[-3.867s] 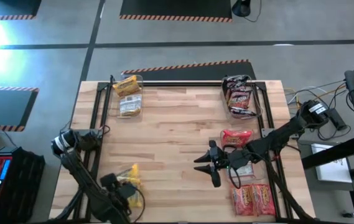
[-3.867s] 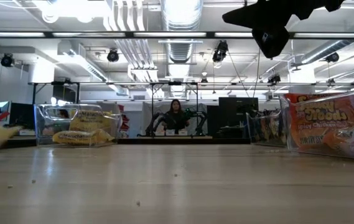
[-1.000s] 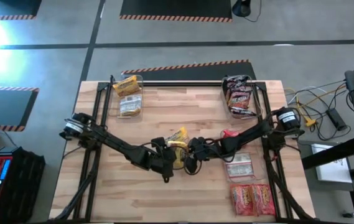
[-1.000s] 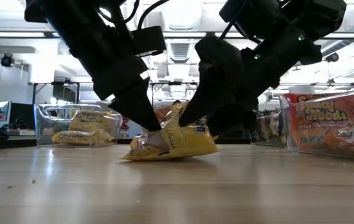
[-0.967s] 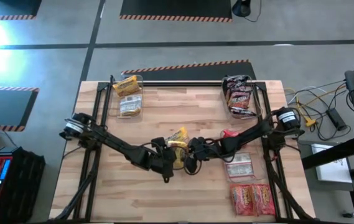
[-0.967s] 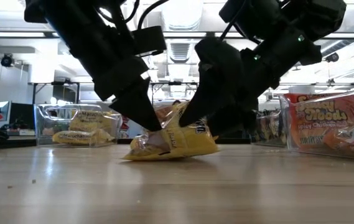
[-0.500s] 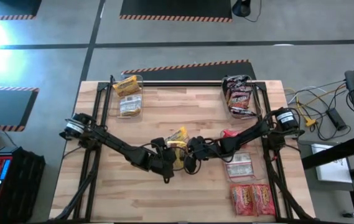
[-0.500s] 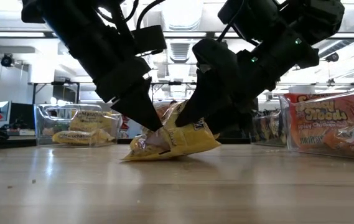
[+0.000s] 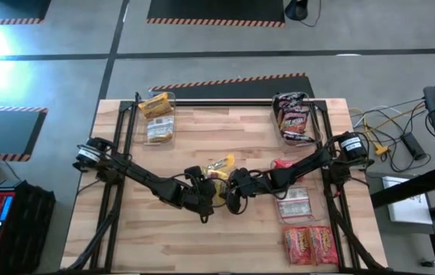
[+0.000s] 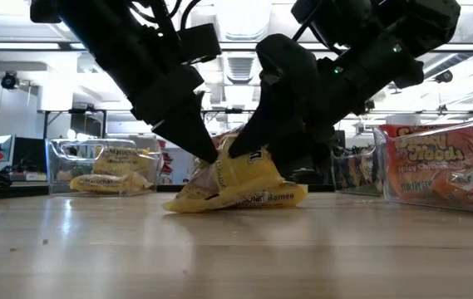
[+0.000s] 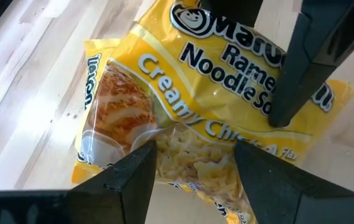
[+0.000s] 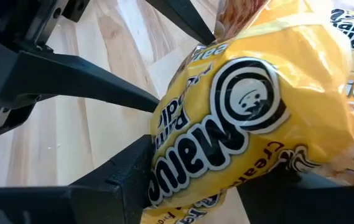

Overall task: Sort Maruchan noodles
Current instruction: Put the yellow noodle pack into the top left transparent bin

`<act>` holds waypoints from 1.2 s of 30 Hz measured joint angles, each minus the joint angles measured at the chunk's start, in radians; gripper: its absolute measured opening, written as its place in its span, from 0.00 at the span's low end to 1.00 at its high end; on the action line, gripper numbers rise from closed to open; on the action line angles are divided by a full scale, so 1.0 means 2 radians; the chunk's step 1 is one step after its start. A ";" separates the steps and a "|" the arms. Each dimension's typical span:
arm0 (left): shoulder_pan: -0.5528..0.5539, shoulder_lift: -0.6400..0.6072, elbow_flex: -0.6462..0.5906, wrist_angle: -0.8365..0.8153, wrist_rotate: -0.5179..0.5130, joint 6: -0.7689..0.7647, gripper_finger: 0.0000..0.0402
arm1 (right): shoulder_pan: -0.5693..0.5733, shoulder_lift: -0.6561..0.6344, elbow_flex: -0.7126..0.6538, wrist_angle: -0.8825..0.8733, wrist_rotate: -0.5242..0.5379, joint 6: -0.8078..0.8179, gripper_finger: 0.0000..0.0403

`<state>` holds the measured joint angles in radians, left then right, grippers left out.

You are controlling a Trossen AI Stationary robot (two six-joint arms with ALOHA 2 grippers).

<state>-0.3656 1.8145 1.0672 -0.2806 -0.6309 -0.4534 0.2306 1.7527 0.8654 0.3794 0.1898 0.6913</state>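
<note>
At the middle of the pale wooden counter (image 9: 202, 237), the left claw (image 9: 211, 194) and right claw (image 9: 229, 191) meet over two overlapping crinkly yellow plastic Maruchan creamy chicken ramen packets (image 10: 240, 188). Both claws pinch the upper one, their fingers partly spread around the packet, which bulges between them with its lower edge touching the counter

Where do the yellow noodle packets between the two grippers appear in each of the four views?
High view: the yellow packets lie mid-table, between both arms.
Low view: centre, yellow packets on the tabletop under both arms.
Left wrist view: fill the picture.
Right wrist view: fill the middle and right.
Shared landmark: the wooden table, seen in every view.
</note>
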 joint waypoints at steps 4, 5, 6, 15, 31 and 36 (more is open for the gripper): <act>0.000 -0.003 0.000 -0.001 0.000 0.000 0.51 | 0.000 0.000 0.000 0.000 -0.004 0.002 0.44; 0.000 -0.005 0.001 -0.002 0.000 0.000 0.51 | 0.000 -0.001 0.000 -0.001 -0.003 0.002 0.43; 0.000 -0.008 0.001 -0.003 0.000 0.000 0.51 | 0.000 -0.001 0.000 -0.003 -0.003 0.002 0.41; -0.011 -0.056 0.001 -0.023 0.005 0.000 0.51 | -0.002 -0.005 -0.001 -0.012 -0.009 -0.008 0.33; -0.063 -0.138 -0.006 -0.312 -0.004 -0.197 0.51 | -0.028 -0.018 0.083 -0.149 -0.004 -0.123 0.30; -0.071 -0.146 -0.033 -0.362 0.051 -0.238 0.51 | -0.061 -0.019 0.177 -0.267 -0.004 -0.199 0.31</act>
<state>-0.5072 1.5221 1.0005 -1.0044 -0.5298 -0.9301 0.1089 1.7153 1.2199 -0.1545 0.1821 0.2926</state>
